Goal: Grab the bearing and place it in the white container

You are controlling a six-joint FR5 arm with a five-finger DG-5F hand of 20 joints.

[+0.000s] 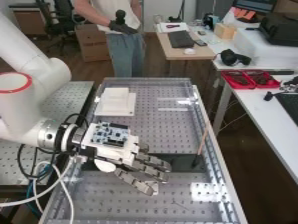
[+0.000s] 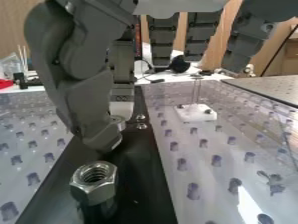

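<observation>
One hand (image 1: pixel 113 152) hangs over the bench (image 1: pixel 93 202), its fingers (image 1: pixel 151 172) loosely extended and only slightly open, pointing to about 4 o'clock when the bench's far end is 12. I see nothing held in them.

The piece I take for the bearing (image 2: pixel 93 185) looks more like a hexagonal metal nut. It stands at the dark bar (image 2: pixel 143 185), which runs roughly from 9 to 3 o'clock, and sits beneath the hand, near the tip of the thumb (image 2: pixel 83 90) but apart from it. It is probably dense for its size, rigid and hard to damage; the polished metal may slide under a light or off-centre pinch. The best hold should be across two opposite flats, thumb on one and a finger on the other, kept clear of the bore.

Its bore faces up, so the long axis seems close to upright and favours no hour on the clock; the lift should probably go straight up first. The white container (image 1: pixel 117 100), judging by its pale square shape, lies at about 12 o'clock from the hand, well apart.
</observation>
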